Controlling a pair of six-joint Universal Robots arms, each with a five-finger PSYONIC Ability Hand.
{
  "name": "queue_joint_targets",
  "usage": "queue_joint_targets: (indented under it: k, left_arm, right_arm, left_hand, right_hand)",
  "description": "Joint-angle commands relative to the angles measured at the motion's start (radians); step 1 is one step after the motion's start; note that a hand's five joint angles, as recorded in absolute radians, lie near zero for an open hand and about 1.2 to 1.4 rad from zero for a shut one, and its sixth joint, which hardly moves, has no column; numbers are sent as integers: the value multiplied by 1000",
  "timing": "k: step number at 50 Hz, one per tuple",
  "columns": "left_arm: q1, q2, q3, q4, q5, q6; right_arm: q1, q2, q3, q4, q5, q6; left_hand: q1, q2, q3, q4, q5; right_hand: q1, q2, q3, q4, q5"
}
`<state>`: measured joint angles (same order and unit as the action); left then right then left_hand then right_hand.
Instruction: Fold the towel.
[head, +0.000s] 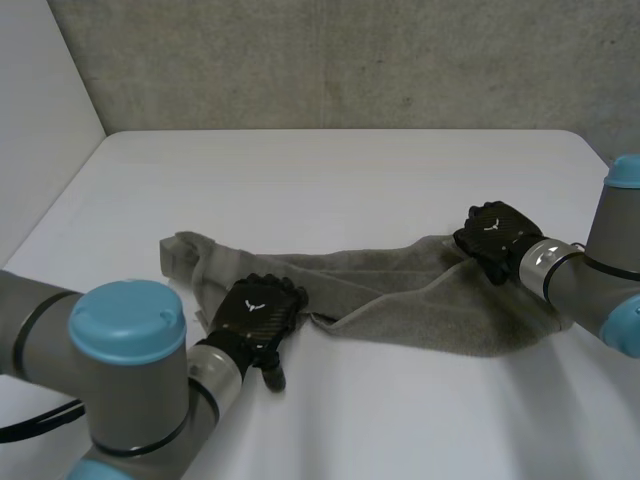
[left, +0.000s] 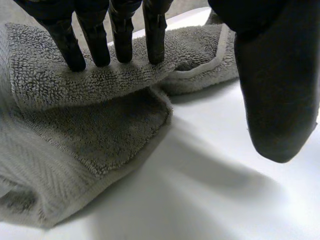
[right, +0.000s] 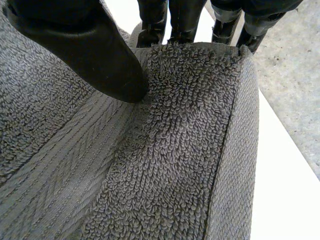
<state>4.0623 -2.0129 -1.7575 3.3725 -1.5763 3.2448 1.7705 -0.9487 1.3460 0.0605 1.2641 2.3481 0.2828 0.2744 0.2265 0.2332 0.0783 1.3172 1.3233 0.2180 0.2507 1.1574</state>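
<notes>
Counting across the white table (head: 350, 180): one towel, two black hands. At the left, the left arm (head: 125, 380), with its grey joint and blue cap, covers the near corner and hides the table there. The left hand (head: 258, 318) sits on the near edge of the grey towel (head: 420, 300), toward its left end. In the left wrist view its fingers (left: 102, 47) are straight, their tips pressing down on a folded-over lip of cloth, while the thumb (left: 275, 90) hangs apart over bare table, clasping nothing. The towel lies rumpled in one long band across the table's middle, with one end turned up at the far left. At its right end the right hand (head: 495, 235) pinches a raised edge, thumb on the near face and fingers behind it. One grey concrete wall (head: 350, 60) stands behind the table.
</notes>
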Motion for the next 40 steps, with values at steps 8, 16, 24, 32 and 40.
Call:
queue_joint_targets:
  k: [8,16,24,32,40]
  left_arm:
    - [1,-164,187,11,-67,1]
    - [12,-205,237,10,-68,3]
    - [14,-256,305,1,-71,3]
    - [14,-317,391,-8,-64,0]
    - [15,-343,435,-44,-56,-8]
  right_arm:
    - [-85,-117,143,-1,-31,16]
    - [-152,-165,191,-4,-71,154]
    - [-180,-179,225,-4,-143,226]
    - [-180,-188,237,-5,-146,227]
    - [-186,-188,242,-7,-147,229]
  left_hand:
    - [-34,-26,-52,-59,-4]
    - [-28,-20,-52,-59,2]
    - [-5,4,-52,-59,25]
    - [119,127,-52,-59,149]
    - [342,350,-52,-59,372]
  right_hand:
    - [79,73,-44,-76,64]
    - [79,73,-44,-76,64]
    - [79,73,-44,-76,64]
    - [79,73,-44,-76,64]
    - [79,73,-44,-76,64]
